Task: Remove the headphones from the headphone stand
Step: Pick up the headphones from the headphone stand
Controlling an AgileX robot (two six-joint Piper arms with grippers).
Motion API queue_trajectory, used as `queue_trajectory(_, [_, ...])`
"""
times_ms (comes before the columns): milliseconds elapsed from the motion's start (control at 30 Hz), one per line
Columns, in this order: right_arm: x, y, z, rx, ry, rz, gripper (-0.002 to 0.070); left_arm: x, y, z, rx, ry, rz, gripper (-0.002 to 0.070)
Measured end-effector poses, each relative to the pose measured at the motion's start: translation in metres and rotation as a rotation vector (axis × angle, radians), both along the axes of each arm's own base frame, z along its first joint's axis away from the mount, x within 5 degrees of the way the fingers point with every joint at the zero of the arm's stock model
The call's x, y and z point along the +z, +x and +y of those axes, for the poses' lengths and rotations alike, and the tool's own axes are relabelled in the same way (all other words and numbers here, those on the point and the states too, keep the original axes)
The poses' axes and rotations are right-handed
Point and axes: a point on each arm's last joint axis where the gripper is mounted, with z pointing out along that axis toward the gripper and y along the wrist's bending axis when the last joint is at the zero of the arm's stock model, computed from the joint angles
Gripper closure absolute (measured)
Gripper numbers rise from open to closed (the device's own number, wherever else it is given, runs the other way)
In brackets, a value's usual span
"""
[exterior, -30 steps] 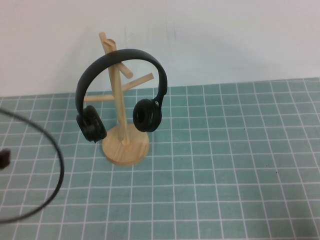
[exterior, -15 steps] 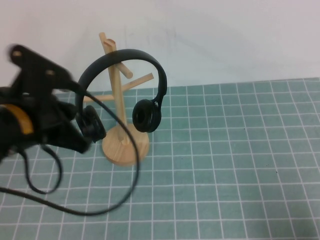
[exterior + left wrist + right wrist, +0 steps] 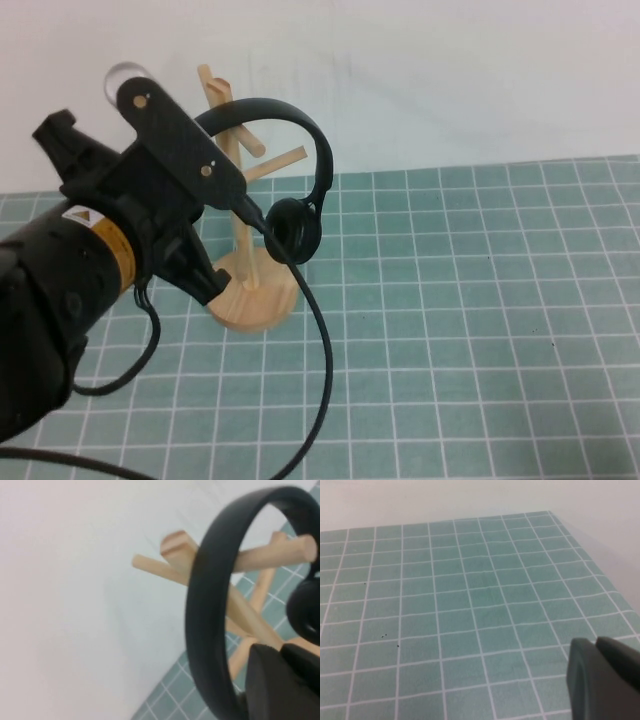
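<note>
The black headphones (image 3: 272,105) hang by their headband on the upper pegs of the light wooden headphone stand (image 3: 252,302). One ear cup (image 3: 293,230) shows; the other is hidden behind my left arm. My left gripper (image 3: 206,282) is at the stand's left side, high up by the headband, fingers together and holding nothing. In the left wrist view the headband (image 3: 210,580) arcs over the stand's pegs (image 3: 175,547), right beside the gripper (image 3: 282,652). My right gripper (image 3: 597,645) is shut and empty over bare mat, out of the high view.
A green grid mat (image 3: 480,330) covers the table up to a white back wall. My left arm's black cable (image 3: 326,380) loops down in front of the stand's base.
My left arm has swung in from the left and up to the stand, now covering the near ear cup. The headphones and stand have not moved.
</note>
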Motion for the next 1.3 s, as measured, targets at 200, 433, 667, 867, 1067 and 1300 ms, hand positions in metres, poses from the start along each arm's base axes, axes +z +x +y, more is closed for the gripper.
queue_trajectory(200, [0.000,0.000,0.000,0.000,0.000,0.000,0.0685,-0.005,0.009,0.001,0.026,0.011,-0.003,0.0443])
queue_trajectory(433, [0.000,0.000,0.000,0.000,0.000,0.000,0.0685,-0.015,0.032,0.004,0.095,0.007,-0.048,0.0186])
queue_trajectory(667, [0.000,0.000,0.000,0.000,0.000,0.000,0.0685,-0.023,0.059,0.001,0.127,-0.023,-0.070,0.0167])
queue_trajectory(867, [0.000,0.000,0.000,0.000,0.000,0.000,0.0685,-0.038,0.078,-0.003,0.116,0.057,-0.068,0.0165])
queue_trajectory(1067, [0.000,0.000,0.000,0.000,0.000,0.000,0.0685,-0.057,0.096,0.003,0.165,0.075,-0.029,0.0176])
queue_trajectory(1300, [0.000,0.000,0.000,0.000,0.000,0.000,0.0685,-0.053,0.116,0.000,0.197,0.037,-0.038,0.0196])
